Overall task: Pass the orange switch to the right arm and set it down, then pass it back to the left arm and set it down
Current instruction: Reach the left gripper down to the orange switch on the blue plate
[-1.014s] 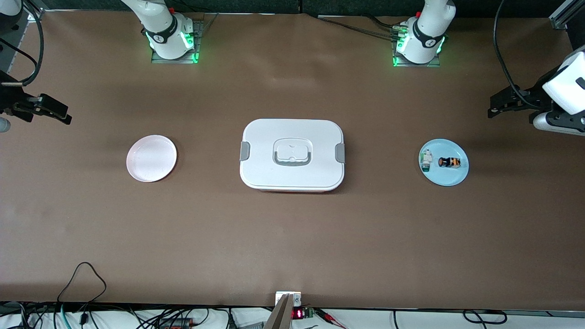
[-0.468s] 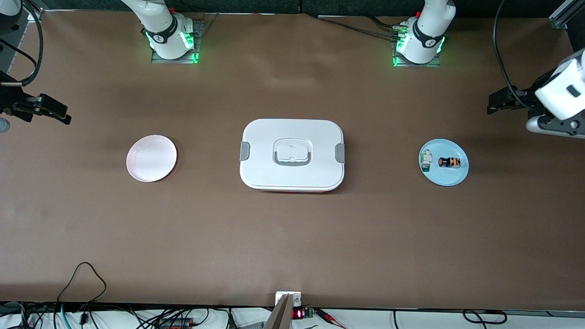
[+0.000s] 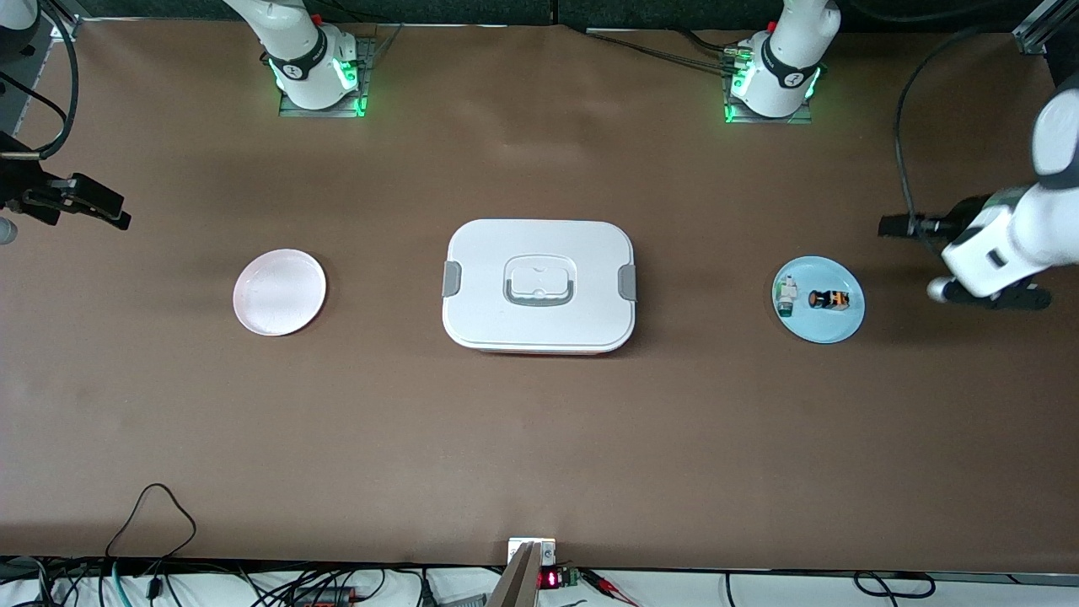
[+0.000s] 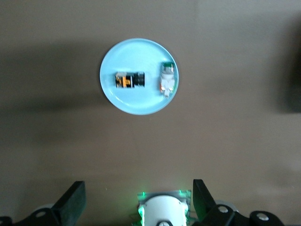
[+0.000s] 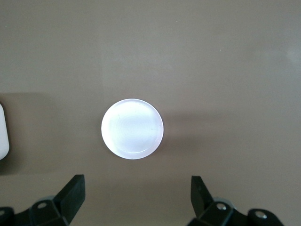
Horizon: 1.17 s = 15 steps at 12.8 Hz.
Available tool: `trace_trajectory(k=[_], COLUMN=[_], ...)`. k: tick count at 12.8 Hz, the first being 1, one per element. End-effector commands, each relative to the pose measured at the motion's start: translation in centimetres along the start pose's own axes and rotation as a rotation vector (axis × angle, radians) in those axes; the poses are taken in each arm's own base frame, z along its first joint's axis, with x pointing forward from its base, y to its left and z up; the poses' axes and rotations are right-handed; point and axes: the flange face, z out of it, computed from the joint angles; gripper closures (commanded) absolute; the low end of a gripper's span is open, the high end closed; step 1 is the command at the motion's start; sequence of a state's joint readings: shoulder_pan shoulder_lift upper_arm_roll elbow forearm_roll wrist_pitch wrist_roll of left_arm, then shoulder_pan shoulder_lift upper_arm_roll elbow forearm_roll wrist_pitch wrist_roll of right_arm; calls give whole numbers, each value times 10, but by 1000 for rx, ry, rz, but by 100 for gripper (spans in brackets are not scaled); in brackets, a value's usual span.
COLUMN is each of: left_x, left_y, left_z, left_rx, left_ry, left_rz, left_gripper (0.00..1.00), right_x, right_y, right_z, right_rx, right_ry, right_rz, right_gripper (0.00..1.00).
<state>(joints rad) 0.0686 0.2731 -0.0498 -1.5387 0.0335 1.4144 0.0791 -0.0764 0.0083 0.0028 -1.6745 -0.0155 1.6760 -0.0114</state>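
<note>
The orange switch point(image 3: 829, 299) point(image 4: 130, 80), a stubby black part with an orange end, lies on a round blue plate point(image 3: 834, 324) point(image 4: 117, 99) toward the left arm's end of the table. The white box point(image 3: 539, 285) with grey clips stands mid-table; its edge point(image 5: 3, 132) shows in the right wrist view. My left gripper point(image 3: 900, 226) point(image 4: 137, 197) hangs open and empty over bare table beside the blue plate. My right gripper point(image 3: 101, 206) point(image 5: 136, 190) waits open and empty over the table's other end, beside the pink plate.
A small white-and-green component point(image 3: 786, 295) point(image 4: 167, 79) shares the blue plate with the switch. An empty pink plate point(image 3: 279, 292) point(image 5: 132, 128) sits toward the right arm's end. Both arm bases point(image 3: 316, 76) point(image 3: 771, 80) stand along the back edge. Cables point(image 3: 152, 523) trail at the front edge.
The left arm has swung its hand down toward the blue plate, turning its wrist. The right arm, the box, the plates and the switch have not moved.
</note>
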Motion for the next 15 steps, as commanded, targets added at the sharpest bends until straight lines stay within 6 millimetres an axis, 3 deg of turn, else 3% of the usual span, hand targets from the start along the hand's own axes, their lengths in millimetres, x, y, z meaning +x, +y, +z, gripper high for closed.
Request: trace_trajectory(k=[1, 8, 10, 15], left_x=[6, -3, -7, 12], left_y=[-16, -35, -45, -55], left_z=[27, 117, 154, 203], left_rx=[24, 31, 35, -19], left_ry=[47, 229, 300, 276], left_rz=[-23, -42, -32, -77], left_gripper=[0, 0, 0, 0], right_x=[1, 1, 1, 0], right_y=[1, 0, 0, 1], right_z=[-3, -3, -3, -2], right_rx=[0, 0, 0, 0], right_ry=[-6, -7, -7, -9], right_rz=[12, 13, 15, 18], right_gripper=[0, 0, 0, 0])
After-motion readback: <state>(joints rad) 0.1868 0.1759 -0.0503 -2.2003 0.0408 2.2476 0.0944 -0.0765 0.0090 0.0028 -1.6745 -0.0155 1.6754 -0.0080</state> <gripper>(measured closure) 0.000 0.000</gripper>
